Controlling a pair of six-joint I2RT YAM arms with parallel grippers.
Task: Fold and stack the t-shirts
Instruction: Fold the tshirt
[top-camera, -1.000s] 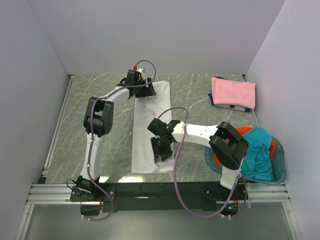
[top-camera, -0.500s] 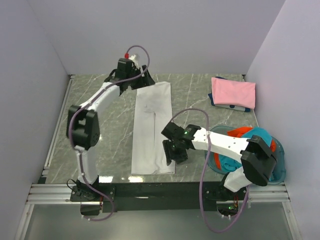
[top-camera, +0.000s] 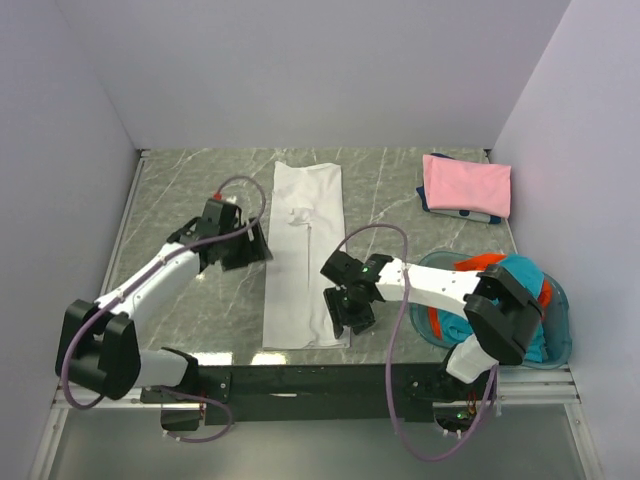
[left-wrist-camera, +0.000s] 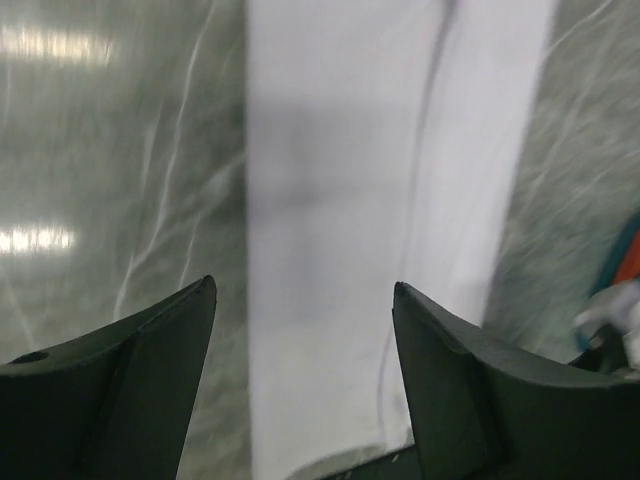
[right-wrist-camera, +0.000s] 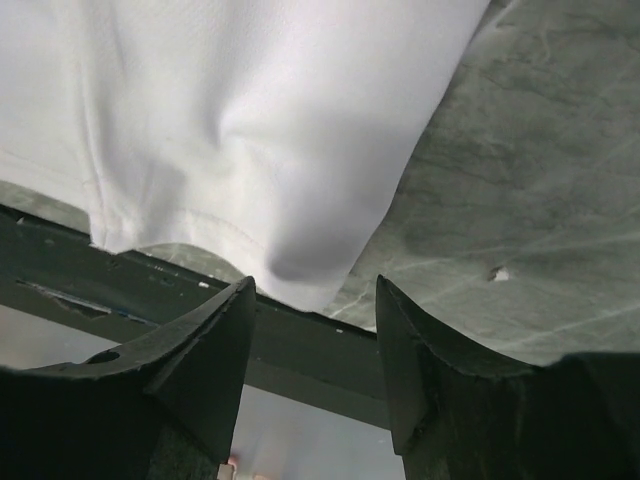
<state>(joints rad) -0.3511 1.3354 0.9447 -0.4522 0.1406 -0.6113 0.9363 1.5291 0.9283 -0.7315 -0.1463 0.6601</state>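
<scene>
Two white-and-black robot arms reach out from the near table edge, one on each side of a long white t-shirt (top-camera: 300, 250). The left arm (top-camera: 150, 280) lies low, its elbow folded back near its base and its forearm slanting toward the shirt's left edge. The left gripper (top-camera: 255, 248) sits just beside that edge, jaws apart and empty. The right arm (top-camera: 440, 285) bends leftward. The right gripper (top-camera: 352, 315) points down over the shirt's near right corner, jaws apart, holding nothing.
</scene>
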